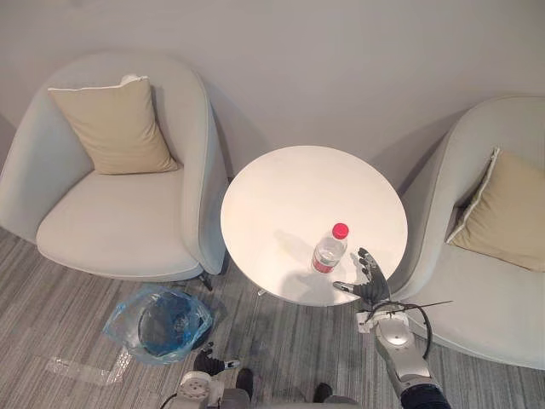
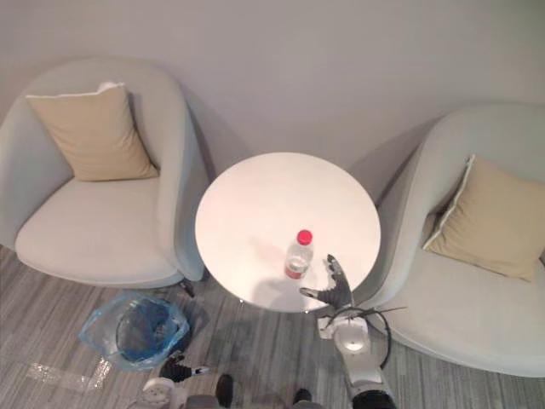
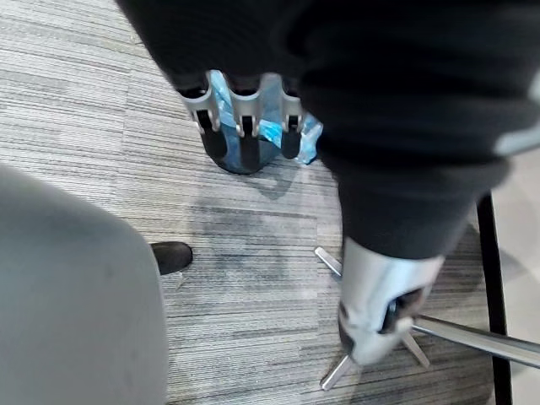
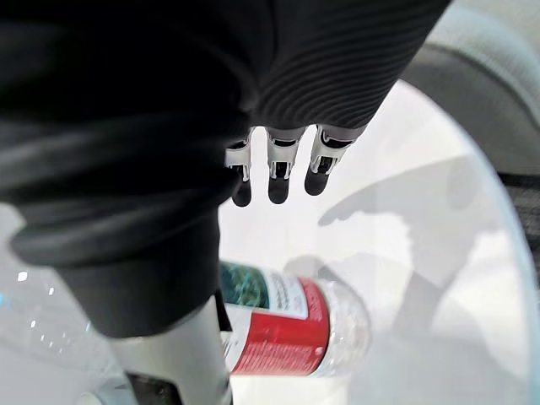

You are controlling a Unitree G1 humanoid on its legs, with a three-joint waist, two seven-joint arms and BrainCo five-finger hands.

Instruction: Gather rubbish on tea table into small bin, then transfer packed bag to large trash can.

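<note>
Pale armchairs (image 1: 119, 221) flank the round white bench (image 1: 289, 196) on striped carpet (image 1: 289, 341); the blue-bagged bin (image 1: 162, 328) sits on the floor at the bench's 7 o'clock. The red-capped bottle (image 1: 329, 250) stands upright at the bench's 5 o'clock, near the edge. My right robot hand (image 1: 368, 281) hovers at its 4 o'clock, fingers apart, empty. I'd close squarely around the label (image 4: 270, 325); it looks tippy. The left robot hand (image 1: 209, 362) hangs loose-fingered by the bin.

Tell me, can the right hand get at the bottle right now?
Probably yes: the right hand is open just beside the upright bottle on the table, with nothing between them.
</note>
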